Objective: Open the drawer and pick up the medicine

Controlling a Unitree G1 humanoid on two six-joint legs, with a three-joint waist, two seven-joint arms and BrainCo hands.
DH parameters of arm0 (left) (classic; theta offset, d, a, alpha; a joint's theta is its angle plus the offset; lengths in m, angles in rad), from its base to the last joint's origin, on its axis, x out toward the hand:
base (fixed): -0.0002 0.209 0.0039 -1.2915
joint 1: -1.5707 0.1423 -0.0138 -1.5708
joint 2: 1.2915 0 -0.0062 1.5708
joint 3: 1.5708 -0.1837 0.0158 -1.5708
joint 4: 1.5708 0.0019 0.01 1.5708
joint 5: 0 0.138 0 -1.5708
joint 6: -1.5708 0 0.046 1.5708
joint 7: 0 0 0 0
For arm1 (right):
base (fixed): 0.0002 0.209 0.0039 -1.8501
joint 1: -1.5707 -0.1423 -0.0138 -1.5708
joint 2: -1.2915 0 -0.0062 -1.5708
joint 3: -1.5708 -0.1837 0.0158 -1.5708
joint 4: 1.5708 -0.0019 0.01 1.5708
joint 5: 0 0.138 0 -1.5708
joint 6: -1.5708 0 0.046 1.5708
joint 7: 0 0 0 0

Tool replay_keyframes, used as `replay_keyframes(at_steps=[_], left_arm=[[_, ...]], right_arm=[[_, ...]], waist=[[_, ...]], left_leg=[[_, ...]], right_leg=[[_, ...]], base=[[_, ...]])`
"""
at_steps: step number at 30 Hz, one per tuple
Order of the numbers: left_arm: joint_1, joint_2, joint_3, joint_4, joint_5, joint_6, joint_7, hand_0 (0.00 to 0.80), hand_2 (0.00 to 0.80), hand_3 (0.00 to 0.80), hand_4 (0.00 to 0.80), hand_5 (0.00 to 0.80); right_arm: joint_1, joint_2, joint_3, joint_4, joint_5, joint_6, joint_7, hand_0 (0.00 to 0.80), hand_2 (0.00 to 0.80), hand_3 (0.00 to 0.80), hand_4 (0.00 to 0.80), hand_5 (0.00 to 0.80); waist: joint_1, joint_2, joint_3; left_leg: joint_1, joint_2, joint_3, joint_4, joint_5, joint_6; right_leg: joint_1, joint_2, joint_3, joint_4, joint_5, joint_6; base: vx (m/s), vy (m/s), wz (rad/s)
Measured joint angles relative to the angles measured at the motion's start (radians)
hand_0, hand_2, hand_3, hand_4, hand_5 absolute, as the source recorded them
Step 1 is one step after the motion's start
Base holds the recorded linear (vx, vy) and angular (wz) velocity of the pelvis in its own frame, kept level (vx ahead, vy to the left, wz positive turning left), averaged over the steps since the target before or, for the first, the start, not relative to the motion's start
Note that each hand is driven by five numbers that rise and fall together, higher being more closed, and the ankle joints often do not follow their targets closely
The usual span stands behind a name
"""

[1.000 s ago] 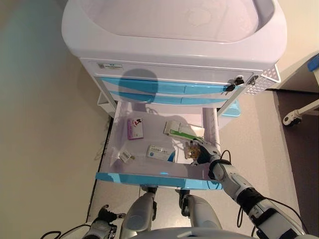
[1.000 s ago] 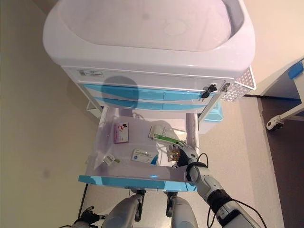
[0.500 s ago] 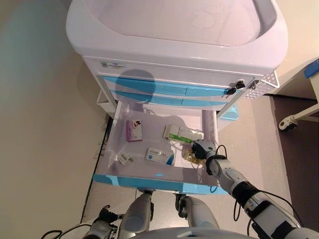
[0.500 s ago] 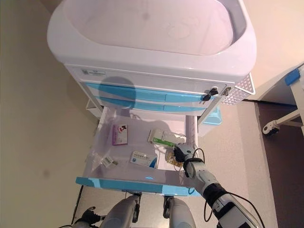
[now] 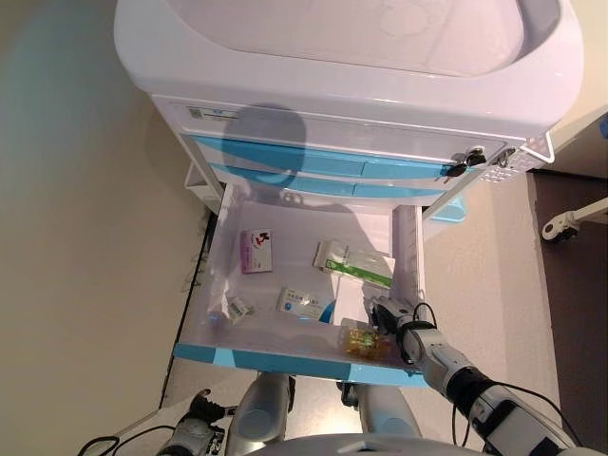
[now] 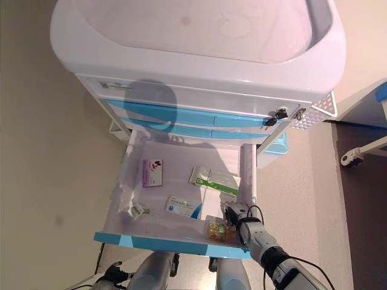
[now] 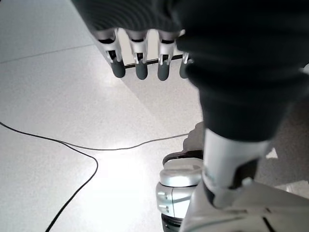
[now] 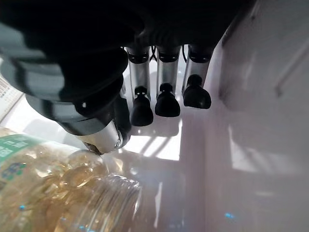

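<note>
Drawer (image 5: 285, 353) stood open | your right hand (image 5: 391, 315), fingers closed and empty, hovered just beside the capsule bottle (image 5: 365, 342) lying at the front | left hand (image 7: 140, 53) hung open.

The white, blue-fronted drawer (image 5: 285, 359) stands pulled fully open. A clear medicine bottle (image 5: 366, 342) of yellow capsules lies on its side at the drawer floor's 5 o'clock corner, against the front wall

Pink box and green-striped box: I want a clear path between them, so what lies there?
Nothing: in the left eye view, bare drawer floor separates the pink box from the green-striped box.
</note>
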Motion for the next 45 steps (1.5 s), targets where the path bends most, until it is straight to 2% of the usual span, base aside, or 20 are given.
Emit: replay_keyframes(at_steps=[1,8,17,23,36,45], left_arm=[[0.0,0.0,0.0,0.0,0.0,0.0,0.0,0.0,0.0,0.0,0.0,0.0],[0.0,0.0,0.001,0.001,0.0,0.001,0.0,0.0,0.0,0.0,0.0,0.0],[-0.006,0.001,0.011,0.0,0.0,0.001,-0.001,0.0,0.0,0.0,0.0,0.0],[-0.009,0.003,0.022,0.0,0.004,0.002,-0.008,0.0,0.0,0.0,0.0,0.0],[-0.009,0.009,0.022,-0.001,0.012,0.004,-0.063,0.0,0.0,0.0,0.0,0.0],[-0.01,0.013,0.022,-0.001,0.012,0.01,-0.075,0.0,0.0,0.0,0.0,0.0]], right_arm=[[-0.001,0.0,0.0,-0.002,0.0,-0.001,0.0,0.0,0.0,0.0,0.0,0.0],[-0.005,-0.014,-0.016,-0.047,0.006,0.0,-0.002,0.0,0.0,0.0,0.0,0.0],[0.041,-0.091,-0.075,-0.277,0.11,-0.024,0.025,0.0,0.0,0.0,0.0,0.0],[0.048,-0.126,-0.124,-0.356,0.143,-0.035,0.05,0.0,0.0,0.0,0.0,0.0],[0.041,-0.133,-0.119,-0.315,0.175,-0.044,0.177,0.0,0.0,0.0,0.0,0.0],[0.018,-0.105,-0.092,-0.221,0.152,-0.062,0.191,0.0,0.0,0.0,0.0,0.0]], waist=[[0.0,0.0,0.0],[-0.001,0.0,0.001],[-0.003,-0.001,0.026],[-0.003,-0.002,0.026],[0.0,-0.003,0.026],[-0.001,-0.011,0.021]], left_leg=[[0.0,0.0,0.0,0.0,0.0,0.0],[0.001,0.0,0.0,0.0,-0.001,0.001],[0.003,0.0,0.001,0.0,0.0,-0.001],[0.006,0.0,0.001,-0.002,0.002,-0.005],[0.018,0.0,0.001,-0.006,0.002,-0.004],[0.019,0.0,0.0,-0.001,-0.001,0.0]], right_leg=[[0.0,0.0,0.0,0.0,0.0,0.0],[0.0,0.0,0.0,0.0,-0.002,0.001],[0.002,0.0,0.001,0.0,-0.003,0.002],[0.004,0.0,0.001,0.0,-0.003,0.002],[0.013,0.0,0.001,0.001,-0.005,0.002],[0.015,0.0,0.0,0.004,-0.005,0.002]], base=[[0.0,0.0,0.0],[0.0,0.0,0.0],[0.0,0.0,0.0],[0.0,0.0,0.0],[0.0,0.0,0.0],[0.0,0.0,0.0]])
